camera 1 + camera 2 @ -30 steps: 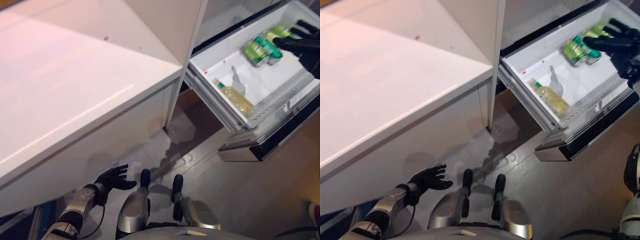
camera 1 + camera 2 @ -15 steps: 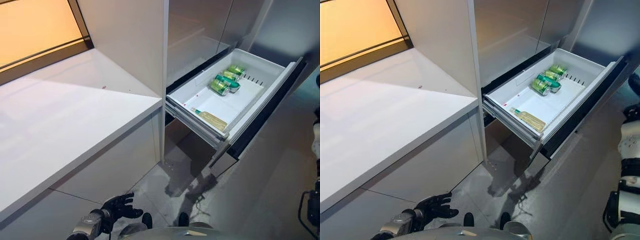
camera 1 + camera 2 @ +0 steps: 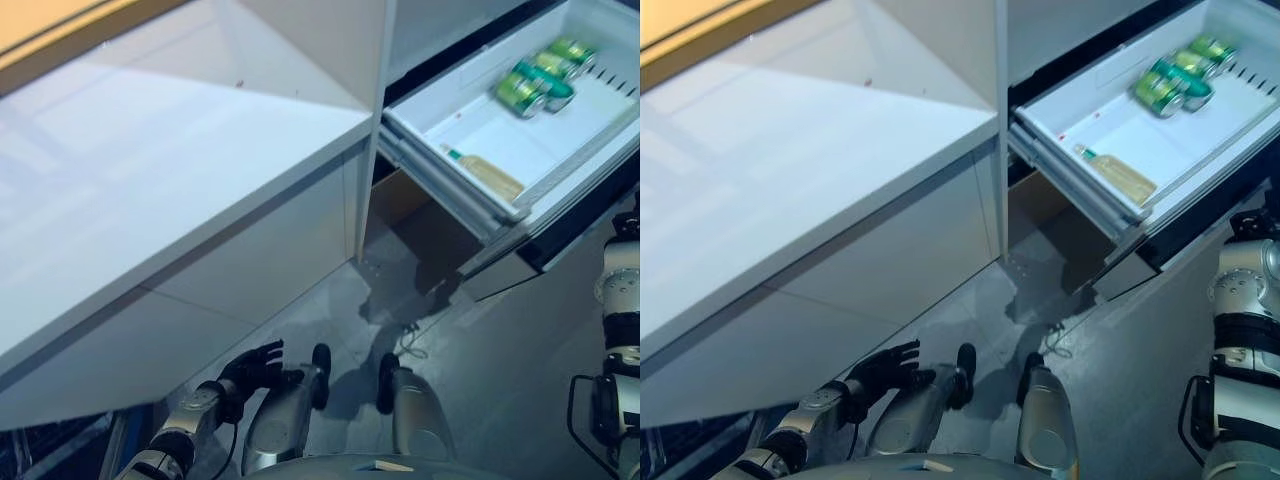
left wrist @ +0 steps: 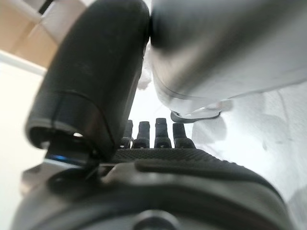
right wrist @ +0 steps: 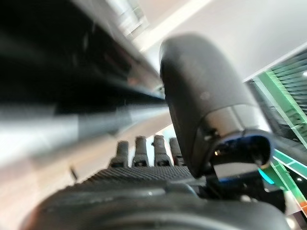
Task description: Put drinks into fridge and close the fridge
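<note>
The white fridge drawer [image 3: 432, 152] stands pulled out at the upper right. Green cans [image 3: 536, 80] lie together at its far end. A clear bottle of yellowish drink [image 3: 489, 175] lies on its side near the drawer's front wall. My left hand [image 3: 256, 364] hangs low by the cabinet front, open and empty, its fingers [image 4: 154, 133] straight. My right hand [image 5: 144, 178] is open and empty with straight fingers [image 5: 142, 152]; its arm [image 3: 1243, 330] hangs at the right, below the drawer's dark front panel [image 3: 585, 215].
A long white counter [image 3: 150, 150] runs along the left, with white cabinet fronts [image 3: 250, 270] under it. A tall white panel [image 3: 378, 140] separates it from the fridge. The grey floor [image 3: 500, 370] lies below the open drawer.
A second ago my right hand was at the green cans; it has since left the drawer and hangs at the right. The camera has swung, shifting the whole scene.
</note>
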Robot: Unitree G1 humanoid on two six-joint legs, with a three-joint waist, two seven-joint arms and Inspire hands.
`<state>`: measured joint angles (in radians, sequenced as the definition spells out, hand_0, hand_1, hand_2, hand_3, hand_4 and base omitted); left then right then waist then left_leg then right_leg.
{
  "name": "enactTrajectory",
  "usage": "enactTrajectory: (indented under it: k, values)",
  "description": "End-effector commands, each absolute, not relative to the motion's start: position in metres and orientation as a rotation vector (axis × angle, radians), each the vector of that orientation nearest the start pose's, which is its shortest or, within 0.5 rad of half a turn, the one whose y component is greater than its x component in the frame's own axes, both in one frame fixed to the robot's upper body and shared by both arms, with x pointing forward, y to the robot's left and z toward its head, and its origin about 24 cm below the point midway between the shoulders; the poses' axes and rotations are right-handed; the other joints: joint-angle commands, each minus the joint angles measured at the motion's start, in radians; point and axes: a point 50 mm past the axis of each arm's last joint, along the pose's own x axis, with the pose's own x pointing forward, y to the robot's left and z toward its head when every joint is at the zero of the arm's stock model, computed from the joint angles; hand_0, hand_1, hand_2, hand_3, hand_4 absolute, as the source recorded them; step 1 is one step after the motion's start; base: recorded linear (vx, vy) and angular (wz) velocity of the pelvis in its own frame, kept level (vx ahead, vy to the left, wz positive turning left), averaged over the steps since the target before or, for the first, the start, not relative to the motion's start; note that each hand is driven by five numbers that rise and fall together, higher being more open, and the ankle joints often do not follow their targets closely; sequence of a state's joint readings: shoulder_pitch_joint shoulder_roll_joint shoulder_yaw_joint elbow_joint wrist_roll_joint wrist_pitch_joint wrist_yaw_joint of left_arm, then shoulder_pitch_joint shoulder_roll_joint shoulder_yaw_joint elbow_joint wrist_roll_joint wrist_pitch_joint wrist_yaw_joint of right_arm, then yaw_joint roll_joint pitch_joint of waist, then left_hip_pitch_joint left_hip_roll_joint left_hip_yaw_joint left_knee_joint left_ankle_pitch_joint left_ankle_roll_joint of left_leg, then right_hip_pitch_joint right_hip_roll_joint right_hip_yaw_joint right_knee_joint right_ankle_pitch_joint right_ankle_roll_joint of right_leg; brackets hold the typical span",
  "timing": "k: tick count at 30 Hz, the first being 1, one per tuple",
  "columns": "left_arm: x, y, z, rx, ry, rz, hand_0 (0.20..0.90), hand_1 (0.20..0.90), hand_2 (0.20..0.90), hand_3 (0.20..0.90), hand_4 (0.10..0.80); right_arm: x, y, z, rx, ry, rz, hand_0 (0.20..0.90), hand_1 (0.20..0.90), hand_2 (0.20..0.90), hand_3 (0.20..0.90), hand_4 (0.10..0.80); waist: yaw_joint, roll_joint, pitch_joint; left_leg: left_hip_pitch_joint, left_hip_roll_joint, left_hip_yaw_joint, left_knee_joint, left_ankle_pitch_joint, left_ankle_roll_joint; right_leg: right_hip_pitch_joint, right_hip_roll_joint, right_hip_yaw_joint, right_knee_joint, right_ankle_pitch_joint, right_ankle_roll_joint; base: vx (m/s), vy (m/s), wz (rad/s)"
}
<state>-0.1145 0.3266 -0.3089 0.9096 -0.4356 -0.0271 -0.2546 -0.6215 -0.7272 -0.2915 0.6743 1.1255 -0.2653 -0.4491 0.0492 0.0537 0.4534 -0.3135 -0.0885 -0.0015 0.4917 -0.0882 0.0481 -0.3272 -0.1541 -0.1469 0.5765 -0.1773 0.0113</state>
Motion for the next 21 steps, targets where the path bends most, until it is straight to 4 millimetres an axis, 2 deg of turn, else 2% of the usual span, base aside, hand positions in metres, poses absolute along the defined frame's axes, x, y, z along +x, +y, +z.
enactTrajectory:
  k: [1, 7, 15, 17, 19, 21]
  values:
    - [0.169, 0.215, -0.121, -0.025, 0.859, -0.141, 0.9, 0.9, 0.9, 0.9, 0.8, 0.315, -0.376, 0.229, 0.621, -0.579, -0.677, 0.9, 0.9, 0.9, 0.9, 0.8, 0.041, -0.004, -0.035, 0.017, -0.034, 0.018, 0.08, -0.18, 0.074, 0.029, 0.017, -0.023, 0.092, -0.083, -0.062, -0.046, 0.064, 0.12]
    - [0.17, 0.21, -0.12, -0.063, 0.833, -0.133, 0.9, 0.9, 0.9, 0.9, 0.8, 0.331, -0.356, 0.246, 0.59, -0.582, -0.575, 0.9, 0.9, 0.9, 0.9, 0.8, 0.065, 0.013, -0.001, -0.024, -0.042, 0.004, 0.116, -0.194, 0.066, -0.024, 0.012, -0.022, 0.18, -0.132, -0.072, 0.015, 0.053, 0.05]
    - [0.166, 0.208, -0.123, -0.08, 0.841, -0.134, 0.9, 0.9, 0.9, 0.9, 0.8, 0.35, -0.326, 0.272, 0.517, -0.608, -0.406, 0.9, 0.9, 0.9, 0.9, 0.8, 0.107, 0.031, 0.013, -0.051, -0.057, -0.022, 0.113, -0.168, 0.058, -0.055, -0.001, -0.039, 0.236, -0.156, -0.081, 0.04, 0.046, 0.05]
    - [0.165, 0.209, -0.123, -0.083, 0.843, -0.132, 0.9, 0.9, 0.9, 0.9, 0.8, 0.352, -0.323, 0.274, 0.514, -0.607, -0.388, 0.9, 0.9, 0.9, 0.9, 0.8, 0.109, 0.032, 0.013, -0.05, -0.058, -0.025, 0.108, -0.165, 0.057, -0.054, -0.002, -0.04, 0.236, -0.156, -0.081, 0.062, 0.029, 0.15]
    - [0.163, 0.211, -0.124, -0.082, 0.848, -0.13, 0.9, 0.9, 0.9, 0.9, 0.8, 0.36, -0.309, 0.28, 0.484, -0.6, -0.301, 0.9, 0.9, 0.9, 0.9, 0.8, 0.125, 0.036, 0.011, -0.044, -0.062, -0.036, 0.087, -0.152, 0.053, -0.044, -0.009, -0.048, 0.231, -0.159, -0.08, 0.08, 0.033, 0.14]
    - [0.162, 0.213, -0.124, -0.076, 0.851, -0.131, 0.9, 0.9, 0.9, 0.9, 0.8, 0.363, -0.304, 0.282, 0.473, -0.588, -0.265, 0.9, 0.9, 0.9, 0.9, 0.8, 0.134, 0.037, 0.008, -0.042, -0.066, -0.043, 0.082, -0.149, 0.053, -0.041, -0.013, -0.052, 0.233, -0.161, -0.08, 0.08, 0.019, 0.08]
